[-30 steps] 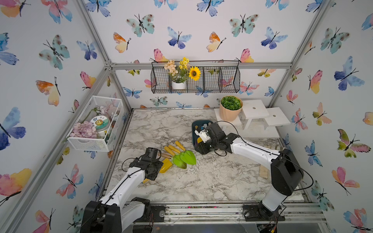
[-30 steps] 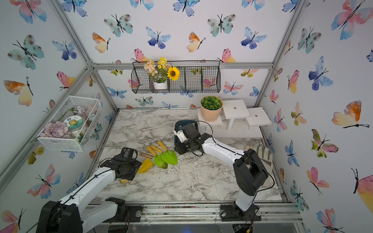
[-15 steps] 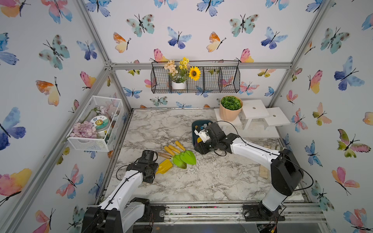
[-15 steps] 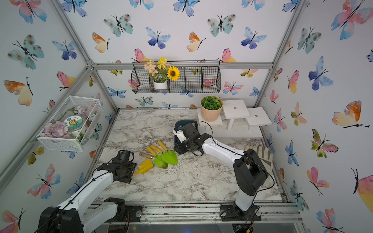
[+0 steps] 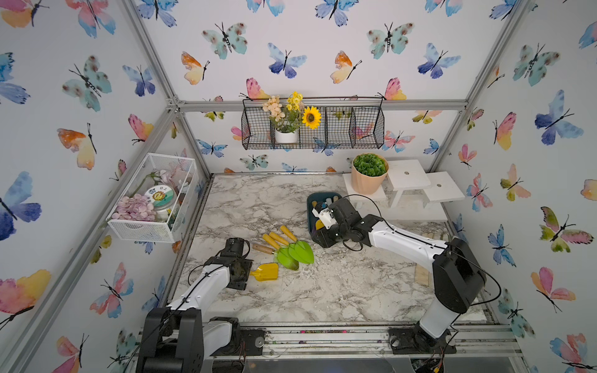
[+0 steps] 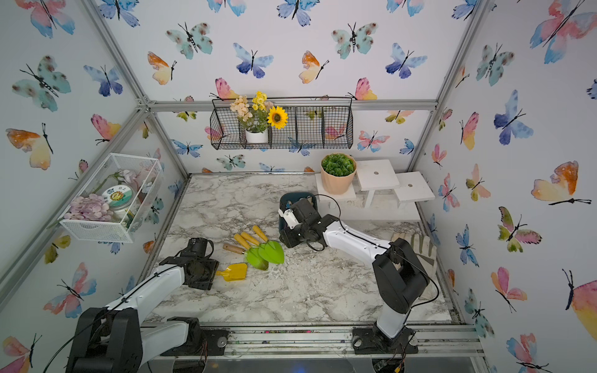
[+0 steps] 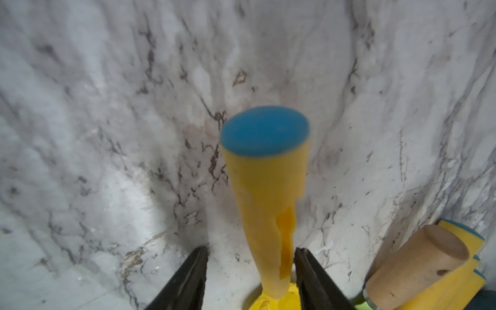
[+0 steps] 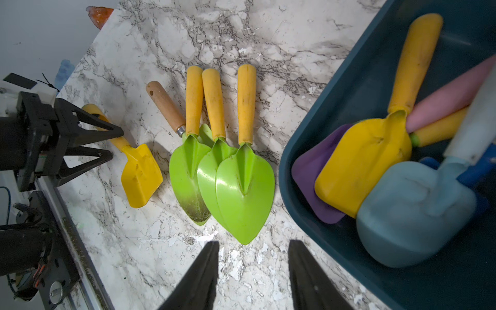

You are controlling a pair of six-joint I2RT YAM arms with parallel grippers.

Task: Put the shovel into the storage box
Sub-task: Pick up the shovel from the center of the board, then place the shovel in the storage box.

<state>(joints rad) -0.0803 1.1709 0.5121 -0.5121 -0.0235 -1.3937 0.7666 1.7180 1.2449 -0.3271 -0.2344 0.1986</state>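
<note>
A small yellow shovel [image 5: 266,272] [image 6: 234,272] lies flat on the marble table at the front left. My left gripper [image 7: 251,249] [image 8: 116,142] is open and straddles the shovel's handle [image 7: 265,201]. One jaw touches the handle and the other stands a gap away. The dark teal storage box [image 5: 323,196] [image 8: 349,80] sits mid-table and holds several shovels: yellow, purple and pale blue. My right gripper [image 8: 253,243] [image 5: 323,237] hangs open over bare table beside the box, with nothing between its fingers.
Several green trowels [image 5: 297,252] [image 8: 241,182] lie side by side between the yellow shovel and the box. A potted plant [image 5: 370,174] stands on white steps at the back right. A white mesh basket [image 5: 151,197] hangs on the left wall and a black wire basket [image 5: 313,129] on the back wall.
My left gripper has shifted a little to the left, and its jaws have narrowed around the yellow shovel's handle. The right arm has not moved.
</note>
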